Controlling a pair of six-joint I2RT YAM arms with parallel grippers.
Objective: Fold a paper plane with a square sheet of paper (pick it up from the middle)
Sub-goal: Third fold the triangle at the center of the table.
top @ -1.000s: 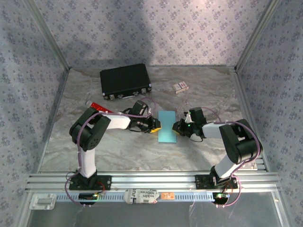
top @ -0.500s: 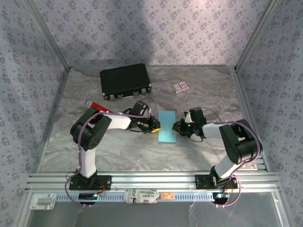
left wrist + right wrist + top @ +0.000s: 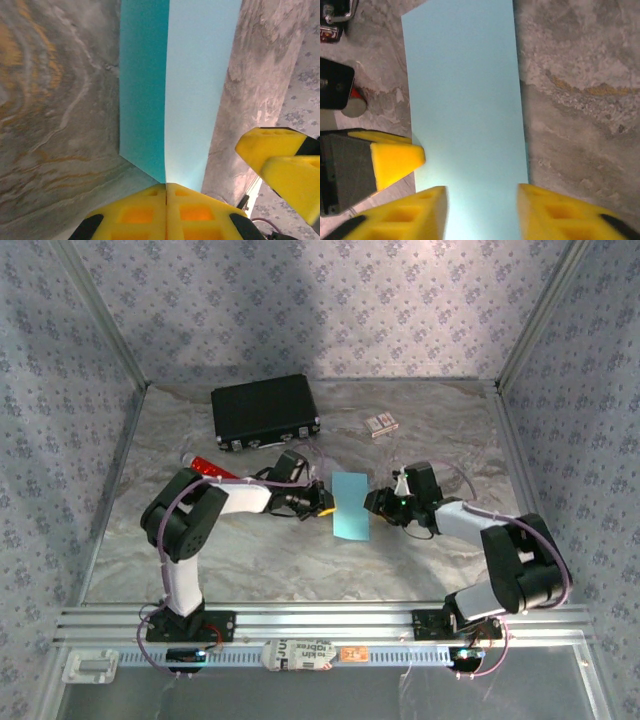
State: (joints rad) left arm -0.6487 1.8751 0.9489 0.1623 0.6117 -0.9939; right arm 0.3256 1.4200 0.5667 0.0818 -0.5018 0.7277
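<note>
The square sheet of paper [image 3: 350, 505] is light cyan-blue and folded in half into a narrow rectangle at the table's middle. My left gripper [image 3: 325, 502] is at its left edge, shut on it. In the left wrist view the yellow jaws [image 3: 166, 187] meet with the paper [image 3: 190, 90] pinched between them, its two layers spreading away. My right gripper [image 3: 372, 504] is at the paper's right edge and open. In the right wrist view its fingers [image 3: 482, 200] stand apart above the paper [image 3: 465, 100], not touching it.
A black case [image 3: 265, 412] lies at the back left. A small patterned card box [image 3: 379, 424] sits at the back, right of centre. A red tube [image 3: 207, 466] lies just behind my left arm. Patterned walls enclose the table.
My right gripper has opened and let go of the paper. My left gripper has shut fully on the paper, which has shifted slightly away from the arms' bases.
</note>
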